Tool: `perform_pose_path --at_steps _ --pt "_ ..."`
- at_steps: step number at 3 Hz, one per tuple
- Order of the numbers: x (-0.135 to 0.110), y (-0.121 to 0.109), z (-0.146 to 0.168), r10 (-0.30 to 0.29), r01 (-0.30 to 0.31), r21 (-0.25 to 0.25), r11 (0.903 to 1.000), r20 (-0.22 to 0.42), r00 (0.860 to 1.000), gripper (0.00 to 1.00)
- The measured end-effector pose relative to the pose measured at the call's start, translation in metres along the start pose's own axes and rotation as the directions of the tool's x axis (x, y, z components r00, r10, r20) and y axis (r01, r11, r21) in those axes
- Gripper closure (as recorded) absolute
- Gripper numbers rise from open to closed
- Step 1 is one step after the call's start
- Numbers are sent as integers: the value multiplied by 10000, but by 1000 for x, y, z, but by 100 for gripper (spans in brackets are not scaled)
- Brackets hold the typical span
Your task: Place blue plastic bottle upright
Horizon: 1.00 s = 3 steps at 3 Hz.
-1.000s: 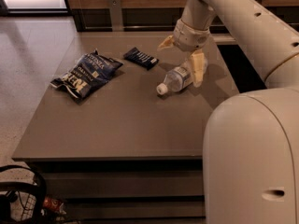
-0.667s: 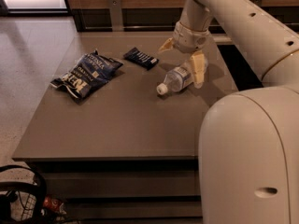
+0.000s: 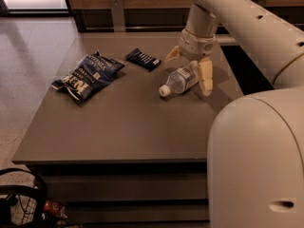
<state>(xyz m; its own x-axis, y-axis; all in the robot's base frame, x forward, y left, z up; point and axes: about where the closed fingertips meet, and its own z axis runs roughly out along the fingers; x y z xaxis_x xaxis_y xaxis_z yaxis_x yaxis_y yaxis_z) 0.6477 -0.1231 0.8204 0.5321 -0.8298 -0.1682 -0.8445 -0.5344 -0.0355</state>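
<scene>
**Bottle lying flat between spread fingers**

The robot's white body [image 3: 251,160] fills the picture from 3 to 6 o'clock. Its arm [image 3: 237,13] comes in from 1 o'clock and bends down toward the table's far right part.

The grey-brown table [image 3: 118,127] takes up the middle and the left of the view.

On it, at about 9 o'clock from the table's centre, a dark blue snack bag [image 3: 85,75] lies flat and crumpled.

The gripper [image 3: 187,76] hangs low over the table at about 1 o'clock from its centre. Its two pale yellow fingers [image 3: 205,77] stand wide apart, one on the 11 o'clock side and one on the 4 o'clock side of the bottle's base end. They are not closed on anything. The 4 o'clock finger is just beside the bottle's base; whether it touches cannot be told.

The blue plastic bottle [image 3: 180,80] lies on its side on the table between those fingers. Its white cap [image 3: 164,90] points toward 8 o'clock.

A small dark blue packet [image 3: 143,59] lies flat at 10 o'clock from the bottle, between the bottle and the snack bag.
</scene>
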Motion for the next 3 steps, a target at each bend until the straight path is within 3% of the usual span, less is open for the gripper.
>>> perform_pose_path --at_steps 1,2,3 --pt "1 11 8 71 -71 -150 9999 -2 10000 2" --pt "3 2 10 63 -63 136 9999 -54 10000 25" --pt "3 -3 10 62 -60 289 9996 -81 9999 56"
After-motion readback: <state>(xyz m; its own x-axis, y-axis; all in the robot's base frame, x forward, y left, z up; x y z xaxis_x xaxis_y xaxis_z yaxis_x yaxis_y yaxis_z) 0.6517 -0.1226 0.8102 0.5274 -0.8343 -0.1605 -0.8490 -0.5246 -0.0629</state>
